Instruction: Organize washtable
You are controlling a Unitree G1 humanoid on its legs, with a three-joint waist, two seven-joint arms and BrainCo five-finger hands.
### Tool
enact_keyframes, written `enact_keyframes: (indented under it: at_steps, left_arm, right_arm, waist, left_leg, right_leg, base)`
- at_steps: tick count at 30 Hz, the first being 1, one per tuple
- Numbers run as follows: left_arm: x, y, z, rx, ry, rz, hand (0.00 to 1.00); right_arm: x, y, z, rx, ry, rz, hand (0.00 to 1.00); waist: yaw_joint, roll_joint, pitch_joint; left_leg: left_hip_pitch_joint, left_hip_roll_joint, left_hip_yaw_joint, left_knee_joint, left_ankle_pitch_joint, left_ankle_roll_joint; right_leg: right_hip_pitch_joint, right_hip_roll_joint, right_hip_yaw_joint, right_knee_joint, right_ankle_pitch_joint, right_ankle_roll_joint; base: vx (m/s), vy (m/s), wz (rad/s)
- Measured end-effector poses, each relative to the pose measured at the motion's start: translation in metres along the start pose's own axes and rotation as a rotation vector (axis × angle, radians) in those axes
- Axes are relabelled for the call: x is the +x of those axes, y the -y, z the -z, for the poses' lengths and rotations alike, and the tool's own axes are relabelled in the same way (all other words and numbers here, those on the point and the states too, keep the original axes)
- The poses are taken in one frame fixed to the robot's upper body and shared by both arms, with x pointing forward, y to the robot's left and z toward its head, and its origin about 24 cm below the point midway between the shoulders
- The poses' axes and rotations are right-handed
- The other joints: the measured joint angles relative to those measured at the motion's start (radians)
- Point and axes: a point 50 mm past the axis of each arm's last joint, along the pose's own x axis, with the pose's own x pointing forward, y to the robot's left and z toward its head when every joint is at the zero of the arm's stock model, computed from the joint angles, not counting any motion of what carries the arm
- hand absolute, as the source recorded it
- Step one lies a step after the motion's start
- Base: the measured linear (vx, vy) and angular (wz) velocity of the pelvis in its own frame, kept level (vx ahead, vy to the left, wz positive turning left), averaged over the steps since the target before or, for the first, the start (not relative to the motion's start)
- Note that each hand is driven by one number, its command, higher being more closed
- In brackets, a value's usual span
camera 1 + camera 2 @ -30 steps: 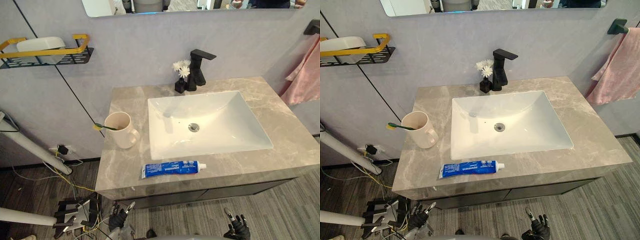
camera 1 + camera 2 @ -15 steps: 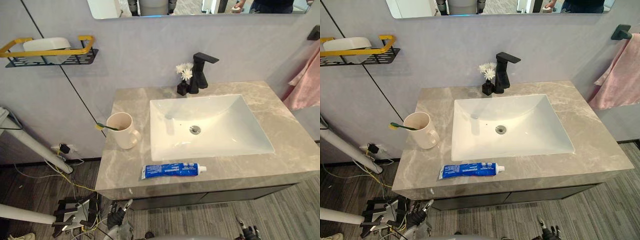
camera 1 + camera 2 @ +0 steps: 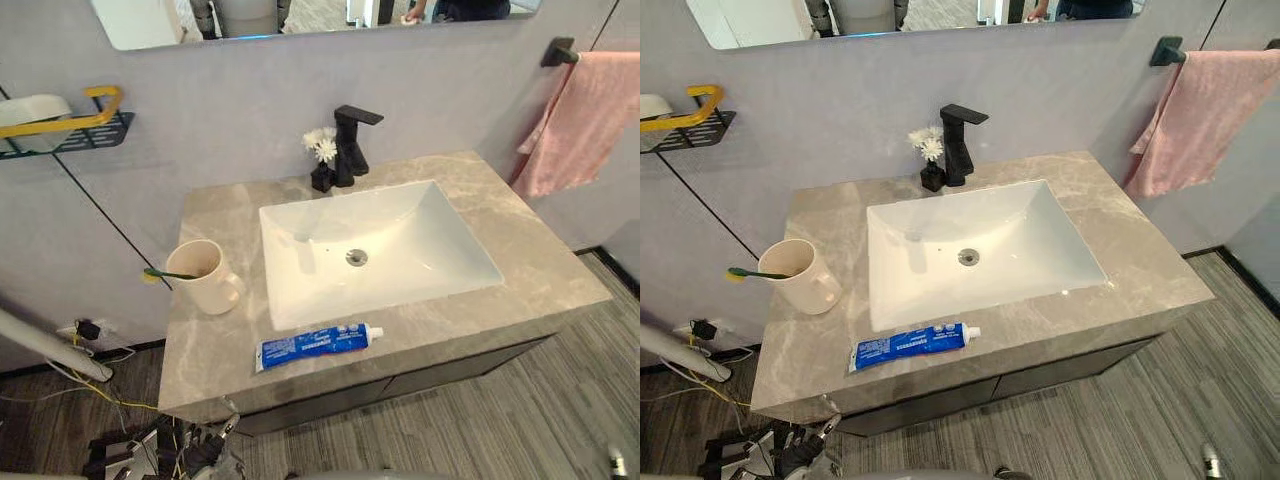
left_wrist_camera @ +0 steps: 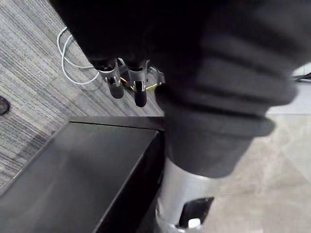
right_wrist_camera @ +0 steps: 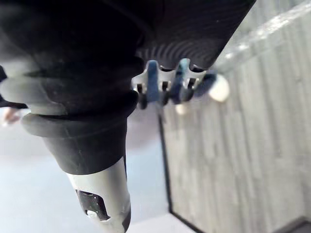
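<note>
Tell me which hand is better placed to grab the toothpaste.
Left, likely. The toothpaste lies on the front edge of the counter, toward the left, and the left hand hangs just below it. The right hand sits far off to the right.

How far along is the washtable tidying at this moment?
Done: the toothbrush already rests in the mug. In hand: nothing. The left hand hangs below the countertop, fingers open and empty, and the right hand hangs low over the floor. Left: the toothpaste tube lies loose on the countertop in front of the sink, untouched.
</note>
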Motion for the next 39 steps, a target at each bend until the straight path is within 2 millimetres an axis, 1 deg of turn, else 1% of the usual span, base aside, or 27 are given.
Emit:
enact_keyframes:
  at_steps: [1,2,3,5,7,8,10,11,13,14,15,16,17,18,19,20,22,23,25,26,28,29,30,31,32,34,39]
  left_arm:
    - [0.000,0.000,0.000,-0.001,0.001,0.000,0.00]
    - [0.000,-0.001,0.000,-0.002,0.001,-0.001,0.00]
    - [0.000,-0.002,-0.001,-0.006,0.003,-0.006,0.00]
    - [0.001,-0.003,-0.001,-0.008,0.005,-0.007,0.00]
    - [0.001,-0.002,-0.002,-0.008,0.006,-0.003,0.00]
    - [0.001,-0.002,-0.001,-0.008,0.005,0.000,0.00]
    - [0.000,-0.003,-0.001,-0.007,0.003,0.017,0.00]
    - [0.000,-0.002,-0.001,-0.007,0.003,0.022,0.00]
    - [0.000,-0.003,0.000,-0.007,0.000,0.031,0.00]
    - [0.000,-0.003,0.000,-0.007,-0.001,0.029,0.00]
    - [0.000,-0.004,0.001,-0.007,-0.004,0.028,0.00]
    - [0.000,-0.004,0.002,-0.006,-0.007,0.030,0.00]
    - [-0.001,-0.005,0.003,-0.005,-0.014,0.037,0.00]
    - [-0.001,-0.006,0.005,-0.014,-0.021,0.032,0.00]
    - [-0.001,-0.006,0.005,-0.020,-0.022,0.030,0.00]
    - [-0.001,-0.007,0.005,-0.021,-0.023,0.030,0.00]
    - [-0.002,-0.009,0.006,-0.020,-0.027,0.025,0.00]
    - [-0.003,-0.010,0.007,-0.019,-0.030,0.023,0.00]
    - [-0.004,-0.014,0.011,-0.031,-0.048,0.022,0.00]
    - [-0.004,-0.015,0.011,-0.030,-0.050,0.022,0.00]
    - [-0.005,-0.020,0.013,-0.027,-0.055,0.011,0.00]
    - [-0.005,-0.021,0.013,-0.028,-0.058,0.009,0.00]
    - [-0.006,-0.023,0.015,-0.034,-0.065,0.009,0.00]
    - [-0.006,-0.025,0.017,-0.036,-0.077,0.008,0.00]
    - [-0.006,-0.026,0.018,-0.042,-0.080,0.006,0.00]
    - [-0.006,-0.029,0.020,-0.040,-0.095,0.009,0.00]
    - [-0.007,-0.034,0.025,-0.024,-0.119,0.012,0.00]
  right_arm:
    - [0.004,-0.006,-0.019,0.009,0.090,-0.020,0.00]
    - [0.005,-0.009,-0.028,0.012,0.132,-0.030,0.00]
    - [0.009,-0.019,-0.043,0.019,0.206,-0.053,0.00]
    - [0.014,-0.032,-0.062,0.021,0.300,-0.089,0.00]
    - [0.020,-0.046,-0.087,0.030,0.416,-0.129,0.00]
    - [0.021,-0.049,-0.093,0.028,0.442,-0.141,0.00]
    - [0.026,-0.061,-0.118,0.047,0.551,-0.205,0.00]
    - [0.028,-0.064,-0.123,0.045,0.575,-0.222,0.00]
    - [0.032,-0.076,-0.145,0.037,0.663,-0.302,0.00]
    - [0.032,-0.080,-0.151,0.034,0.684,-0.328,0.00]
    - [0.032,-0.089,-0.160,0.036,0.721,-0.387,0.00]
    - [0.032,-0.095,-0.164,0.037,0.734,-0.423,0.00]
    - [0.029,-0.106,-0.169,0.034,0.750,-0.504,0.00]
    - [0.025,-0.117,-0.172,0.032,0.753,-0.593,0.00]
    - [0.022,-0.123,-0.172,0.031,0.753,-0.642,0.00]
    - [0.012,-0.137,-0.173,0.032,0.756,-0.759,0.00]
    - [0.000,-0.155,-0.172,0.033,0.744,-0.920,0.00]
    - [-0.003,-0.160,-0.171,0.031,0.740,-0.963,0.00]
    - [-0.018,-0.178,-0.169,0.030,0.718,-1.145,0.00]
    - [-0.023,-0.182,-0.168,0.030,0.715,-1.187,0.00]
    - [-0.041,-0.196,-0.165,0.031,0.687,-1.366,0.00]
    - [-0.045,-0.198,-0.164,0.034,0.669,-1.414,0.00]
    - [-0.052,-0.203,-0.162,0.025,0.640,-1.498,0.00]
    - [-0.058,-0.207,-0.161,0.014,0.612,-1.578,0.00]
    - [-0.061,-0.208,-0.159,0.010,0.595,-1.612,0.00]
    - [-0.069,-0.213,-0.151,-0.006,0.513,-1.732,0.00]
    - [-0.081,-0.216,-0.135,-0.054,0.386,-1.870,0.00]
  waist:
    - [-0.001,-0.002,0.000]
    - [-0.002,-0.003,0.001]
    - [-0.002,-0.007,0.003]
    - [-0.002,-0.015,0.007]
    - [0.000,-0.023,0.008]
    - [0.000,-0.025,0.008]
    - [0.001,-0.029,0.009]
    - [0.001,-0.030,0.008]
    - [0.003,-0.034,0.007]
    - [0.005,-0.034,0.007]
    - [0.006,-0.034,0.007]
    - [0.005,-0.034,0.007]
    - [0.007,-0.035,0.007]
    - [0.008,-0.037,0.005]
    - [0.008,-0.037,0.005]
    - [0.009,-0.038,0.005]
    - [0.010,-0.039,0.005]
    - [0.010,-0.039,0.005]
    - [0.011,-0.041,0.006]
    - [0.012,-0.042,0.006]
    - [0.015,-0.045,0.004]
    - [0.015,-0.047,0.004]
    - [0.014,-0.051,0.004]
    - [0.017,-0.060,0.004]
    - [0.018,-0.064,0.004]
    - [0.021,-0.070,0.001]
    - [0.024,-0.070,0.000]
  left_leg:
    - [-0.001,0.001,0.000,0.000,0.000,0.000]
    - [-0.002,0.001,0.000,0.000,0.000,0.000]
    - [-0.002,0.002,0.000,0.000,0.000,0.000]
    - [-0.002,0.002,-0.001,0.000,0.000,0.000]
    - [-0.005,0.001,-0.007,0.000,-0.002,0.000]
    - [-0.006,0.000,-0.011,0.000,-0.002,0.000]
    - [-0.017,-0.002,-0.033,0.000,-0.002,0.001]
    - [-0.019,-0.003,-0.038,0.000,-0.001,0.001]
    - [-0.026,-0.004,-0.059,0.000,-0.001,0.001]
    - [-0.027,-0.004,-0.061,0.000,-0.001,0.001]
    - [-0.028,-0.005,-0.071,0.000,-0.001,0.001]
    - [-0.029,-0.005,-0.079,0.000,-0.001,0.002]
    - [-0.030,-0.006,-0.088,0.000,-0.001,0.002]
    - [-0.036,-0.006,-0.102,0.000,-0.001,0.002]
    - [-0.038,-0.007,-0.109,0.000,-0.001,0.002]
    - [-0.039,-0.007,-0.116,0.000,0.001,0.004]
    - [-0.043,-0.009,-0.134,0.000,0.003,0.007]
    - [-0.043,-0.009,-0.138,0.000,0.004,0.007]
    - [-0.040,-0.013,-0.162,0.000,0.005,0.009]
    - [-0.040,-0.013,-0.166,0.000,0.005,0.009]
    - [-0.044,-0.014,-0.180,0.000,0.004,0.009]
    - [-0.045,-0.014,-0.184,0.000,0.004,0.009]
    - [-0.044,-0.015,-0.191,0.000,0.004,0.009]
    - [-0.044,-0.014,-0.195,0.000,0.004,0.009]
    - [-0.044,-0.014,-0.196,0.000,0.004,0.009]
    - [-0.045,-0.015,-0.203,0.000,0.004,0.009]
    - [-0.048,-0.019,-0.215,0.000,0.004,0.010]
  right_leg:
    - [0.000,0.001,0.001,0.000,0.000,0.000]
    - [0.002,0.001,0.001,0.000,0.000,0.000]
    - [0.002,0.002,0.002,0.000,0.000,0.000]
    - [0.002,0.002,0.002,0.000,0.000,0.000]
    - [0.004,0.000,-0.006,-0.001,0.000,0.000]
    - [0.004,0.000,-0.009,-0.001,0.000,0.000]
    - [0.004,-0.003,-0.023,-0.002,0.000,0.001]
    - [0.004,-0.003,-0.029,-0.003,0.000,0.001]
    - [0.009,-0.005,-0.056,-0.003,0.000,0.001]
    - [0.010,-0.006,-0.060,-0.003,0.000,0.001]
    - [0.013,-0.007,-0.070,-0.003,0.000,0.001]
    - [0.016,-0.007,-0.073,-0.003,0.000,0.001]
    - [0.021,-0.008,-0.079,-0.003,0.000,0.001]
    - [0.025,-0.009,-0.094,-0.003,0.000,0.001]
    - [0.025,-0.009,-0.102,-0.003,0.000,0.001]
    - [0.025,-0.010,-0.115,-0.002,0.000,0.001]
    - [0.028,-0.012,-0.129,-0.001,0.000,0.001]
    - [0.030,-0.013,-0.132,0.000,0.000,0.001]
    - [0.044,-0.016,-0.158,0.001,0.000,0.001]
    - [0.046,-0.016,-0.162,0.002,0.000,0.001]
    - [0.049,-0.018,-0.179,0.004,0.000,0.001]
    - [0.050,-0.018,-0.181,0.004,0.000,0.001]
    - [0.054,-0.018,-0.183,0.004,0.000,0.001]
    - [0.055,-0.018,-0.185,0.003,-0.001,0.002]
    - [0.055,-0.017,-0.185,0.003,-0.001,0.002]
    - [0.057,-0.018,-0.190,0.004,-0.001,0.002]
    - [0.059,-0.020,-0.209,0.004,-0.001,0.001]
  base:
    - [0.04,-0.022,0.00]
    - [0.04,-0.021,-0.02]
    - [0.03,-0.021,-0.02]
    - [0.01,-0.010,0.02]
    - [0.01,-0.016,0.08]
    - [0.01,-0.010,0.15]
    - [0.01,-0.008,0.21]
    - [0.01,-0.015,0.25]
    - [0.02,-0.014,0.27]
    - [0.03,-0.011,0.23]
    - [0.02,-0.010,0.17]
    - [0.02,-0.008,0.24]
    - [0.01,-0.009,0.25]
    - [0.00,-0.011,0.27]
    - [0.02,-0.013,0.31]
    - [0.05,-0.012,0.29]
    - [0.04,-0.009,0.26]
    - [0.02,-0.001,0.23]
    - [0.04,0.001,0.31]
    - [0.04,0.000,0.29]
    - [0.03,-0.004,0.20]
    - [0.03,-0.010,0.18]
    - [0.03,-0.011,0.15]
    - [0.03,-0.011,0.11]
    - [0.02,-0.014,0.06]
    - [0.03,-0.016,0.06]
    - [0.01,-0.012,0.07]
